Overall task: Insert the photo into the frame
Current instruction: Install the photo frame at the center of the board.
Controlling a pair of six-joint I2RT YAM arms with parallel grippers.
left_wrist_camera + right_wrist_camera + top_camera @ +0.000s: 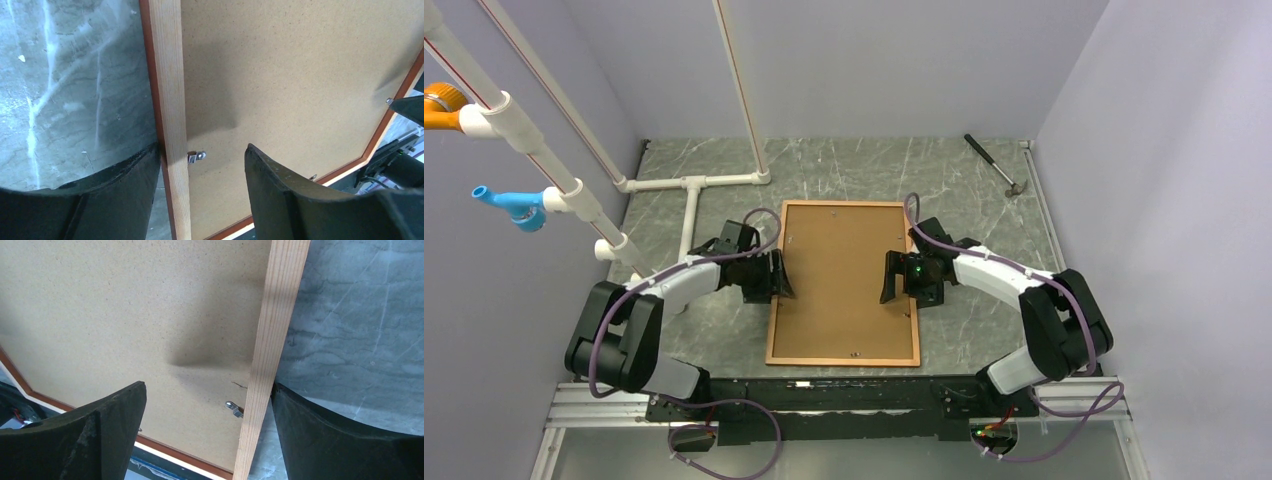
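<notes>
Side rails of frame (pixel 844 360) at centre are straddled by part-open left gripper (pixel 769 281) and wide-open right gripper (pixel 902 285); backing panel (pixel 839 270) likely to be removed next.

Even, soft overhead light; sharp focus; faint shadows

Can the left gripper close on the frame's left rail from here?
Likely yes: the left gripper is open, straddling the left rail of the frame, one finger outside it, the other above the backing panel. Only a small metal clip sits between.
</notes>
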